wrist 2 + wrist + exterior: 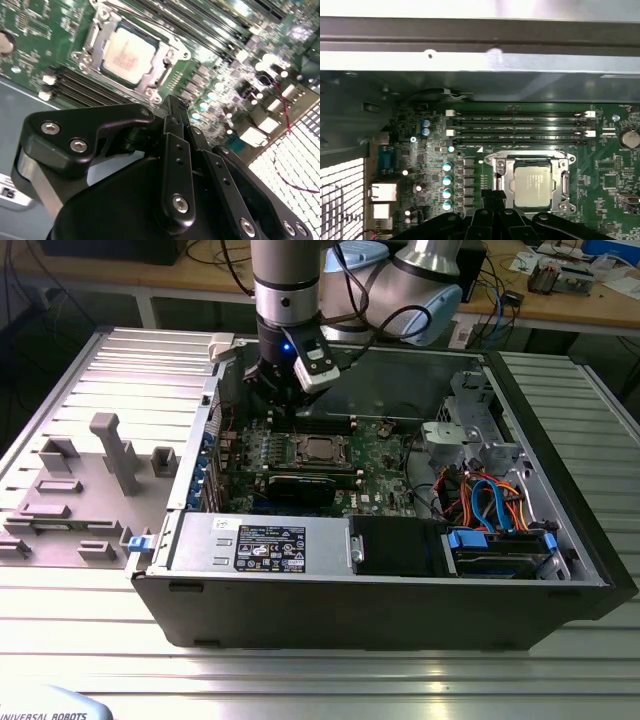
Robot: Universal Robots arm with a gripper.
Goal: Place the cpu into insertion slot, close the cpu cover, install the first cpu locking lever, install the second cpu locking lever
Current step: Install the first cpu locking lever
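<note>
Desk: grey slatted desk (300, 680) with an open PC case (560, 570) lying on it, and a wooden desk (560, 305) full of cables behind

Cpu: the cpu (534, 186) sits flat in the insertion slot (560, 187) on the green motherboard (610, 175), right next to the memory slots (520, 127)

Cover: the cpu cover (530, 161) lies flat over the chip, with the silver top showing through its window

End effector: the end effector (175, 106) hangs just beside the socket, fingers pinched together with nothing in them
</note>
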